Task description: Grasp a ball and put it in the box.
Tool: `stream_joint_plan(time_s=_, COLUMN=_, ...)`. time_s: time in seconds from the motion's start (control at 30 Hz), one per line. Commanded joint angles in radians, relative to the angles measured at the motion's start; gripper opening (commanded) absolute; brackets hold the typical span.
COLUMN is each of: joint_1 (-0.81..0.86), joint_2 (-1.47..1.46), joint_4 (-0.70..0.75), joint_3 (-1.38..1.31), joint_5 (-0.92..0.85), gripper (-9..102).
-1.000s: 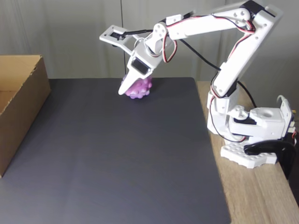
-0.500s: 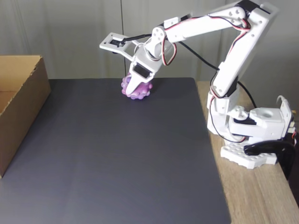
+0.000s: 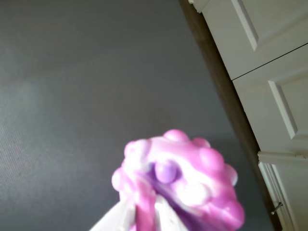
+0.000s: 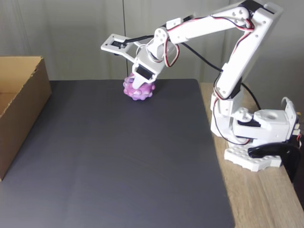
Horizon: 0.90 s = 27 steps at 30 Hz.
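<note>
Clenched on the ball (image 4: 138,89), the gripper (image 4: 137,85) sits at upper centre of the fixed view, at the far edge of the dark mat (image 4: 114,156). At far left stands the box (image 4: 26,102), well apart from the ball. To the right, the arm's base (image 4: 259,137) rests on the wooden table (image 4: 266,199). The wrist view shows the ball (image 3: 185,187) at bottom centre, between white fingertips (image 3: 118,219).

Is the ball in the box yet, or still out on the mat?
Out. The ball sits on the dark mat near its far edge, under the gripper, well right of the box in the fixed view.
</note>
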Motion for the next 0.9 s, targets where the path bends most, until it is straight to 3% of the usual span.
stream_joint_plan(time_s=0.0, joint_1=-0.006, joint_2=-0.003, joint_4=-0.006, joint_3=0.005, joint_5=-0.005, gripper=2)
stream_joint_plan(time_s=0.37, joint_1=-0.014, joint_2=0.012, joint_4=-0.009, joint_3=0.014, joint_5=-0.015, gripper=0)
stream_joint_plan(time_s=0.87, joint_1=-0.149, joint_2=0.295, joint_4=0.098, joint_3=-0.017, joint_5=-0.103, gripper=0)
